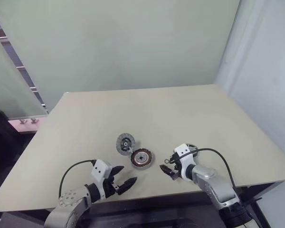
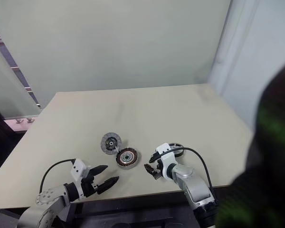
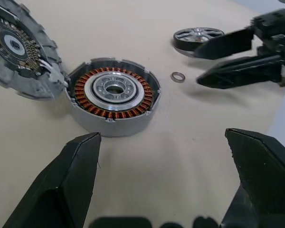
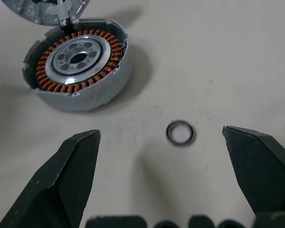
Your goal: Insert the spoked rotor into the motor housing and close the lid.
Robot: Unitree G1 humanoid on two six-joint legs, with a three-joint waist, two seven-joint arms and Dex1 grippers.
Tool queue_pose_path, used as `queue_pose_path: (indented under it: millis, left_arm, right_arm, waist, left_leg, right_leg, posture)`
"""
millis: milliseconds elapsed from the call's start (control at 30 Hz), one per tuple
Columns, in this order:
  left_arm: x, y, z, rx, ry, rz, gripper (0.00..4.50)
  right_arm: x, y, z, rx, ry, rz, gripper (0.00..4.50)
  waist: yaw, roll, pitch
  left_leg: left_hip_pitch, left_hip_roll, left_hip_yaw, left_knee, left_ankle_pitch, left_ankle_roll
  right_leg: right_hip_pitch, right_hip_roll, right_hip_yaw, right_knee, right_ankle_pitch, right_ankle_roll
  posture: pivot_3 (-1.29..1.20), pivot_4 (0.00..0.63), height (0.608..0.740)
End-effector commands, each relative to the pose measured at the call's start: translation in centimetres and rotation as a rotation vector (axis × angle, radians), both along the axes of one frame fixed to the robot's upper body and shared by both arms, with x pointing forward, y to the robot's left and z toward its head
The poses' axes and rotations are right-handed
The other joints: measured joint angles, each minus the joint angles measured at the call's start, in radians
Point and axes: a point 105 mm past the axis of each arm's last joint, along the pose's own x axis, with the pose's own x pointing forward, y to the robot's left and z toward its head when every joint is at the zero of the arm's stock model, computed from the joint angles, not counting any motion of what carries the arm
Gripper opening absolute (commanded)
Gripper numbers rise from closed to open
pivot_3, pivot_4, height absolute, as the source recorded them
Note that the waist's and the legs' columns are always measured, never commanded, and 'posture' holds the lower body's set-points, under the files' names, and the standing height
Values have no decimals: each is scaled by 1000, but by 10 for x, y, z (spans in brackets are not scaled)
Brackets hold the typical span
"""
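While both arms hover low over the bench (image 1: 147,107), the motor housing (image 1: 141,158) sits near its front edge, copper windings up. Lid (image 1: 125,143) lies just behind-left of the housing, touching its rim. Left gripper (image 1: 124,180) is front-left of the housing, fingers spread, empty. Right gripper (image 1: 169,170) is right of the housing, fingers spread, empty. Spoked rotor (image 3: 198,38) rests right of the housing, beyond the right gripper. Small ring (image 4: 180,132) lies between housing and right gripper.

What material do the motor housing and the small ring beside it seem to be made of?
The motor housing: matte grey wall, likely cast metal; its orange coils look like copper wire, and the shiny hub looks like polished steel. The small ring: thin, dark, with a slight gleam, probably metal.
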Motion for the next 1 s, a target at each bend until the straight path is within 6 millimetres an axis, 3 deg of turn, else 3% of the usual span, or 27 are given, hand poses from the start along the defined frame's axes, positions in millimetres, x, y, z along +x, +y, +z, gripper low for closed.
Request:
queue_pose_path:
  millis: [33,500,600,900,1000]
  left_arm:
    - [2,-8,14,0,-66,-26,4469]
    - [6,-13,16,11,-81,-35,4469]
    - [6,-14,16,13,-83,-37,4500]
    - [7,-15,17,12,-91,-37,4500]
    - [7,-14,16,13,-91,-35,4500]
  right_arm:
    - [9,6,8,4,-56,19,4500]
    - [20,6,-11,-46,-75,2,4500]
    - [22,5,-12,-50,-87,-14,3926]
    - [20,6,-17,-60,-92,-35,789]
    - [21,4,-14,-58,-101,-40,738]
  waist:
    - [0,0,0]
    - [0,0,0]
    - [0,0,0]
    - [0,0,0]
    - [0,0,0]
  left_leg:
    - [0,0,0,0,0,0]
    - [1,0,0,0,0,0]
    - [1,0,0,0,0,0]
    - [1,0,0,0,0,0]
    - [1,0,0,0,0,0]
  right_leg:
    - [0,0,0,0,0,0]
    - [1,0,0,0,0,0]
    - [1,0,0,0,0,0]
    - [0,0,0,0,0,0]
    - [0,0,0,0,0,0]
  posture:
    - [0,0,740]
    - [0,0,740]
    - [0,0,740]
    - [0,0,740]
    - [0,0,740]
